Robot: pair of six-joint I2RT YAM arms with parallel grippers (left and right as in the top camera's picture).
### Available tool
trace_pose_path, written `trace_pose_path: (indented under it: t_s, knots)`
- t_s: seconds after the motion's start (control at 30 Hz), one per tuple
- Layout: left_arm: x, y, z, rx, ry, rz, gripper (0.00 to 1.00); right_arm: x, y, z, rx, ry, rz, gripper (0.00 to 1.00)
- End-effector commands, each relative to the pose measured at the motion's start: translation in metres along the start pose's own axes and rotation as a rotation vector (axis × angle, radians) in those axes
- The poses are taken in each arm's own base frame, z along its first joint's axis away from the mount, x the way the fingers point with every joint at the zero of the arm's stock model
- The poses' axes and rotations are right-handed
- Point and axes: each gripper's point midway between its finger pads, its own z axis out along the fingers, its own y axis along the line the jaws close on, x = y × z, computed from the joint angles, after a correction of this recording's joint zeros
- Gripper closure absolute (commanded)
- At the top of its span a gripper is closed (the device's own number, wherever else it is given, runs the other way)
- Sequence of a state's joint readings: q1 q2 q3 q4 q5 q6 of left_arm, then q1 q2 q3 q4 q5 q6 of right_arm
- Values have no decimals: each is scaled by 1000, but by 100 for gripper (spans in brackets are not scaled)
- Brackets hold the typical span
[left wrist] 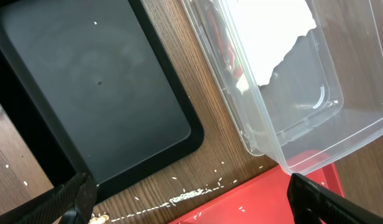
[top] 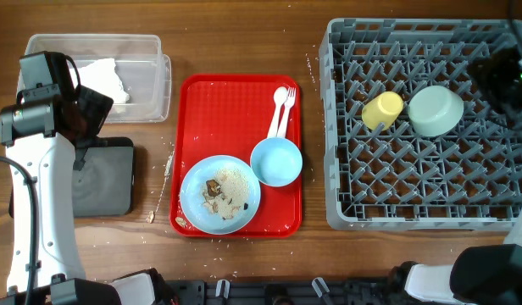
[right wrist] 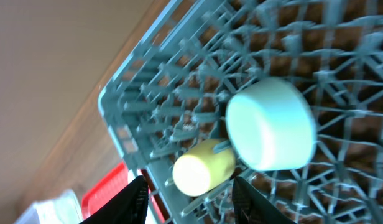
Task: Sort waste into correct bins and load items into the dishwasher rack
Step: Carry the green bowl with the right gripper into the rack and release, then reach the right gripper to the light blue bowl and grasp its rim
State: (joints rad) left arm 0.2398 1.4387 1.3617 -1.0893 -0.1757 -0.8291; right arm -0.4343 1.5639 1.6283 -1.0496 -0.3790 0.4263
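The grey dishwasher rack (top: 422, 182) at the right holds the yellow cup (top: 382, 110) on its side and the pale green bowl (top: 436, 110) upside down; both show in the right wrist view, cup (right wrist: 203, 166) and bowl (right wrist: 272, 132). On the red tray (top: 236, 97) lie a light blue plate (top: 193, 203) with brown scraps and rice, a light blue bowl (top: 276, 161), and a white spoon and fork (top: 283, 108). The clear tub (top: 151, 80) holds white napkins (top: 104, 80). The black tray (top: 104, 182) lies below it. My left gripper (left wrist: 191, 202) is open above the black tray's end near the tub. My right gripper (right wrist: 188, 202) is open over the rack.
Rice crumbs (left wrist: 188, 196) are scattered on the wood between the black tray (left wrist: 98, 93) and the red tray (left wrist: 260, 202). The clear tub (left wrist: 291, 118) stands close to both. The right arm (top: 502, 72) hangs over the rack's far right corner.
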Motion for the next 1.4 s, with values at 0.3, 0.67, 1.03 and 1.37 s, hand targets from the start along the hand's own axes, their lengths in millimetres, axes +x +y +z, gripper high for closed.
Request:
trace_pose_path:
  t_s: [0.3, 0.67, 1.03, 1.37]
  knots:
    - [-5, 2, -4, -1, -22, -19, 0, 48, -53, 110, 308, 274, 17, 82]
    - [-5, 2, -4, -1, -22, -19, 0, 32, -123, 62, 707, 164, 177, 83]
    - [-5, 2, -4, -1, -22, -19, 0, 25, -5, 92, 52, 219, -133, 94]
    - [-5, 2, -4, -1, -22, -19, 0, 53, -90, 125, 473, 261, 54, 96]
